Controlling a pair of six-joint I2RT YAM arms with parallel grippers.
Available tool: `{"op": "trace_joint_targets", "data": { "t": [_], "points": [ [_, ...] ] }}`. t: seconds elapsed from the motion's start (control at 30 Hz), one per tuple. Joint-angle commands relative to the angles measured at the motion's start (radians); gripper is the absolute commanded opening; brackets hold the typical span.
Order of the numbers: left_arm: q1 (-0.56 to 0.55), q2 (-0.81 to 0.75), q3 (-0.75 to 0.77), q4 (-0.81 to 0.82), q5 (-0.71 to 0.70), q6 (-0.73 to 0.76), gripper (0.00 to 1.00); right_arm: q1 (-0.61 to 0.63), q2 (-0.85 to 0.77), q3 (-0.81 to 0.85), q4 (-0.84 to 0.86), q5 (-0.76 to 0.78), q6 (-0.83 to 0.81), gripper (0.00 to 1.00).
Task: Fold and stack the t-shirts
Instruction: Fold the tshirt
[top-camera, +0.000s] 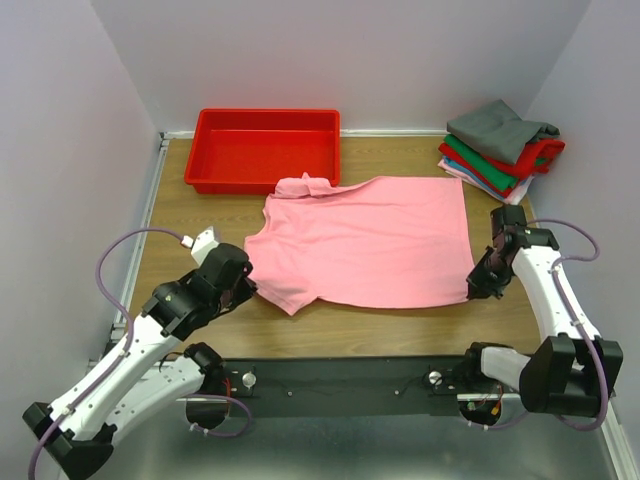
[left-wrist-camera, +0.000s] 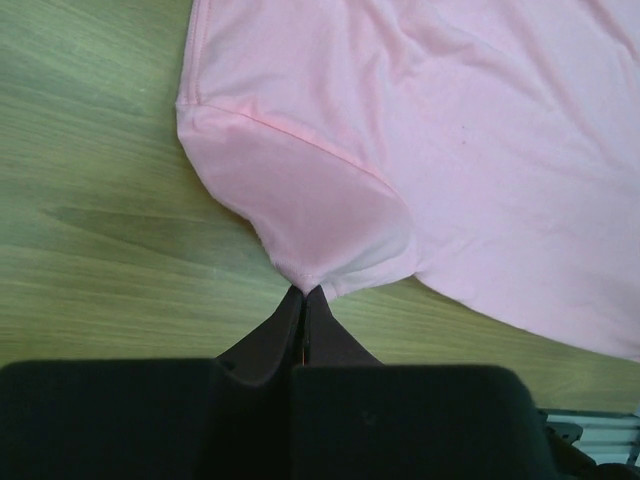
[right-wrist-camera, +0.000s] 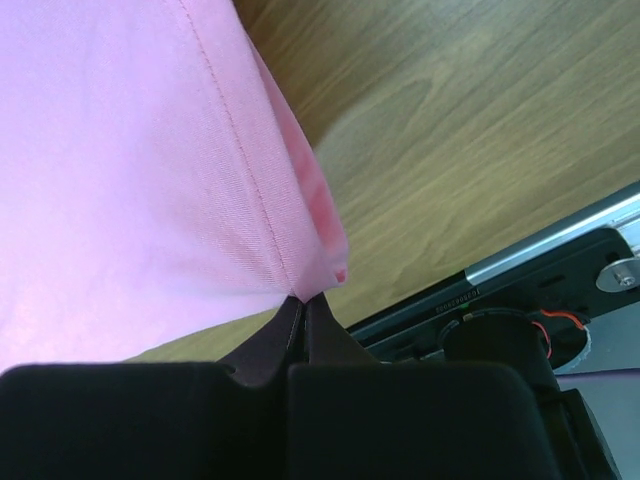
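The light pink t-shirt (top-camera: 370, 240) lies spread on the wooden table, collar to the left, hem to the right. My left gripper (top-camera: 250, 287) is shut on the edge of its near sleeve (left-wrist-camera: 300, 215). My right gripper (top-camera: 474, 290) is shut on the near corner of its hem (right-wrist-camera: 315, 270). In both wrist views the jaws stand closed, with pink cloth pinched at the tips. A stack of folded t-shirts (top-camera: 500, 150), grey on top, then red, green and pale ones, sits at the back right.
A red plastic tray (top-camera: 265, 148) stands at the back left, touching the pink shirt's far sleeve. White walls close in the table on three sides. A black rail (right-wrist-camera: 480, 290) runs along the near edge.
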Motion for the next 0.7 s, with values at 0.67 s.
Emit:
{"op": "trace_joint_targets", "data": {
  "t": [0.67],
  "points": [
    [0.007, -0.033, 0.066, 0.015, 0.094, 0.045, 0.0, -0.007, -0.073, -0.042, -0.062, -0.047, -0.025, 0.01]
  ]
}}
